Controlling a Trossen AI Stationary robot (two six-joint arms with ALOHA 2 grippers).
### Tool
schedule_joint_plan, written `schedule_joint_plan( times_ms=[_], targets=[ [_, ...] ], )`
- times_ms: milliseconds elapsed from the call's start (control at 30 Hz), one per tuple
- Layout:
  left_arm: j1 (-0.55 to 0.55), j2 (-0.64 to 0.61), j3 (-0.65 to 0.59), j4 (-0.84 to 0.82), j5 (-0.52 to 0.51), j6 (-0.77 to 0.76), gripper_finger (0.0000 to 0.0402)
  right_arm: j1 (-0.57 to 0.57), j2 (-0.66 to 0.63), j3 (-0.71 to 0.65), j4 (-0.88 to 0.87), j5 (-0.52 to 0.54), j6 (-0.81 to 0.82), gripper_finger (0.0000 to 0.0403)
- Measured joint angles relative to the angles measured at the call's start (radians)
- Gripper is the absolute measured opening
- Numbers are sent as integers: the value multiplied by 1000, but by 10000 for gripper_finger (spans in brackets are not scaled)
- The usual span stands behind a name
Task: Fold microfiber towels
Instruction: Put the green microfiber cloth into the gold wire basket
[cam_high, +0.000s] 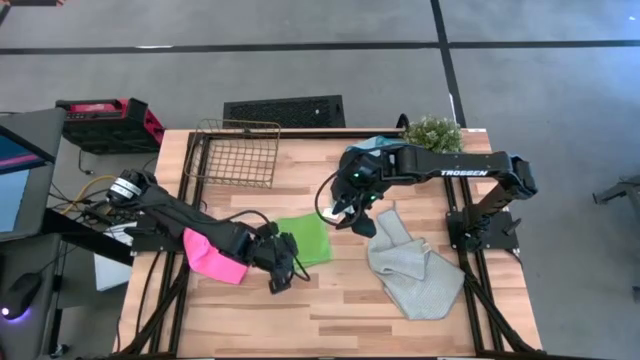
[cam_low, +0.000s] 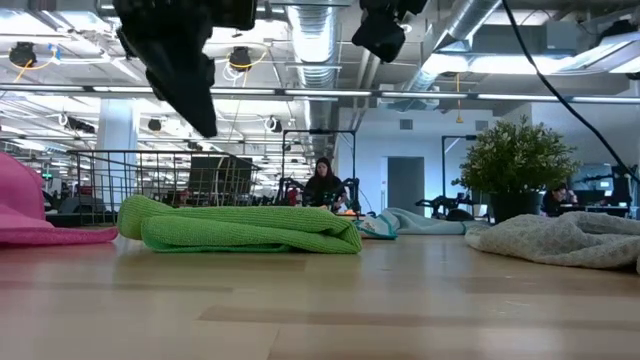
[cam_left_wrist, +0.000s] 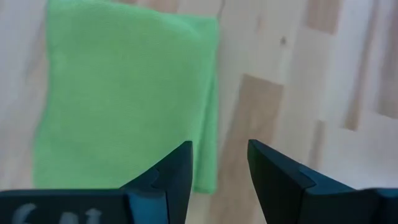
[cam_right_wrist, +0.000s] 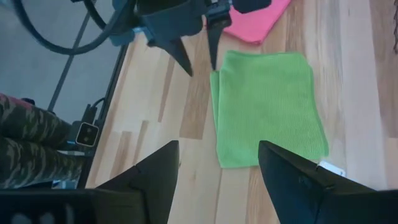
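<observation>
While the left pincer (cam_high: 282, 272) hangs spread and empty above the desk (cam_high: 330, 310), the folded green towel (cam_high: 305, 240) lies just beside it toward one o'clock, long axis running twelve to six. Spread and empty too, the right pincer (cam_high: 352, 212) hovers at the towel's two o'clock. Either arm is near; the grey towel (cam_high: 415, 270) looks unfolded.

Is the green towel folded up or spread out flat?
Folded. The green towel lies as a neat rectangle, and in the low view it shows doubled layers with rounded folded edges.
</observation>
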Motion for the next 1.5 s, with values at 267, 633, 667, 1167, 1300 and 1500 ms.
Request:
schedule_joint_plan(
  times_ms=[267,633,667,1167,1300,1500],
  targets=[
    [-3,1,-90,79,-18,58,146,0,3,0,-8,3,-1,244],
    [-27,116,-108,117,-54,86,146,8,3,-5,-46,3,-84,244],
    [-33,123,-108,111,-69,86,146,8,3,-5,-46,3,-86,244],
    [-68,180,-108,176,-68,86,146,6,3,-5,-34,5,-89,244],
    [-68,180,-113,178,-78,70,146,6,3,-5,-34,9,-89,244],
    [-68,180,-150,181,-71,37,146,6,3,-5,-34,10,-89,244]
  ],
)
